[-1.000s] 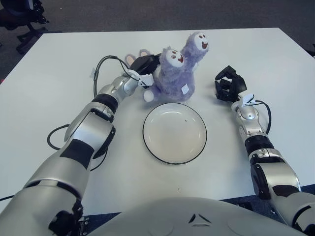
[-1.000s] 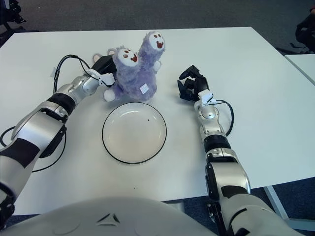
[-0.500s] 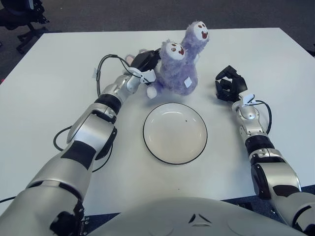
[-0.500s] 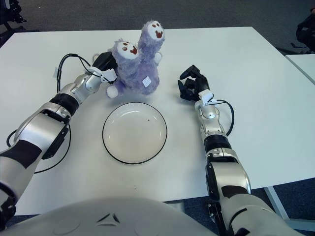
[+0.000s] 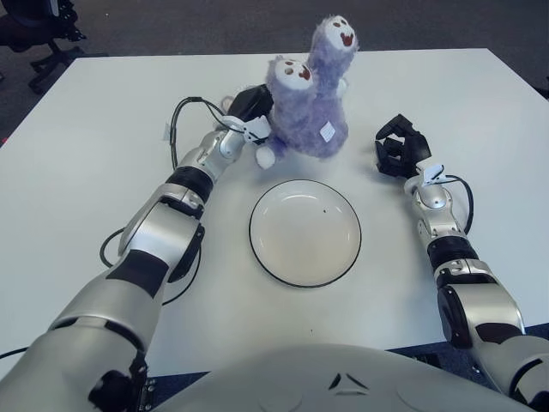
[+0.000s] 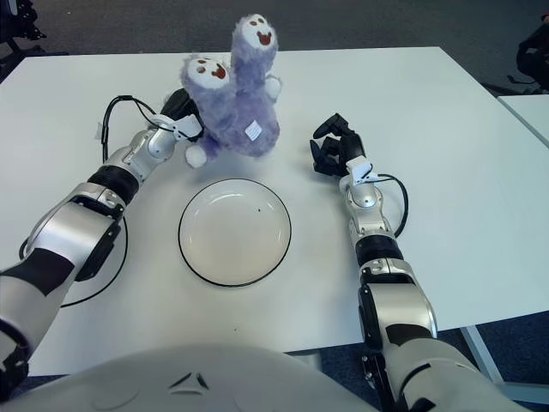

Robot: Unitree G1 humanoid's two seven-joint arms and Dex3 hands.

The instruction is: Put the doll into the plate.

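Observation:
A fuzzy purple doll [image 5: 309,107] with two white foot soles hangs above the table behind the plate, tilted slightly. My left hand [image 5: 251,110] grips it from its left side, fingers closed on its body. The white plate [image 5: 304,232] with a thin black rim lies on the table just in front of the doll, with nothing in it. My right hand [image 5: 399,148] shows to the right of the doll, apart from it, fingers curled and holding nothing.
The white table [image 5: 103,129] spreads under everything. A black cable [image 5: 176,129] loops beside my left forearm, and another runs along the right wrist [image 5: 463,202]. A dark chair base [image 5: 39,39] stands on the floor beyond the table's far left corner.
My left hand has lifted the doll up and a little farther back from the plate. The right hand has stayed put.

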